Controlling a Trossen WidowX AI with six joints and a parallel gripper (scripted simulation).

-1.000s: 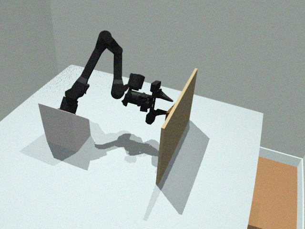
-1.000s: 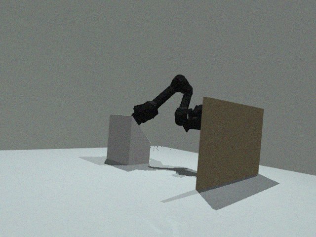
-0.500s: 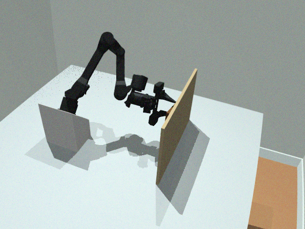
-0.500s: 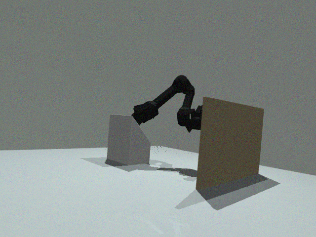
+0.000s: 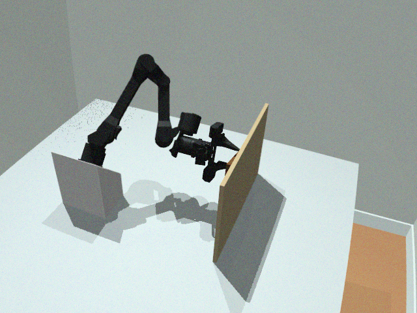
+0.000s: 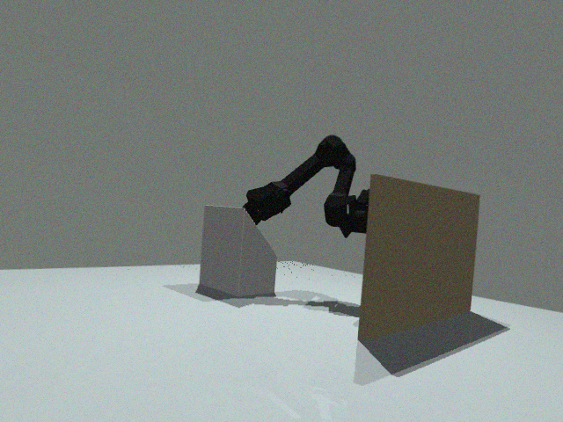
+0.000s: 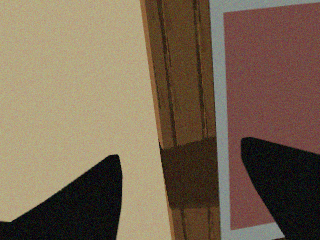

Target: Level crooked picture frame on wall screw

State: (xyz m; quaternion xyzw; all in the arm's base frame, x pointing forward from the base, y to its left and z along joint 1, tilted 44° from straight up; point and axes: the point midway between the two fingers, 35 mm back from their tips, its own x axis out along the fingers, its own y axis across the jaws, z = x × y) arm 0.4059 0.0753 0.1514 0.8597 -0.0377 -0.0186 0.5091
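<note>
The picture frame is a brown wooden bar (image 7: 185, 75) in the wrist view, with a pale mat and a dull red picture (image 7: 275, 90) to its right. The bar leans, its top further left. In the top view only a brown bit of the frame (image 5: 229, 165) shows beside the board. My gripper (image 7: 181, 156) (image 5: 232, 156) is open, its fingertips close to the board's front, one on each side of the bar in the wrist view. Nothing is held. Whether the fingertips touch the board or picture cannot be told. The screw and the notched strip are hidden.
The upright tan board (image 5: 242, 182) (image 6: 418, 258) (image 7: 75, 75) stands on the white table (image 5: 151, 276) (image 6: 181, 363) and hides the gripper in the exterior view. A grey-pink block (image 5: 81, 185) (image 6: 220, 250) stands by the arm's base. A dark shadow band crosses the bar.
</note>
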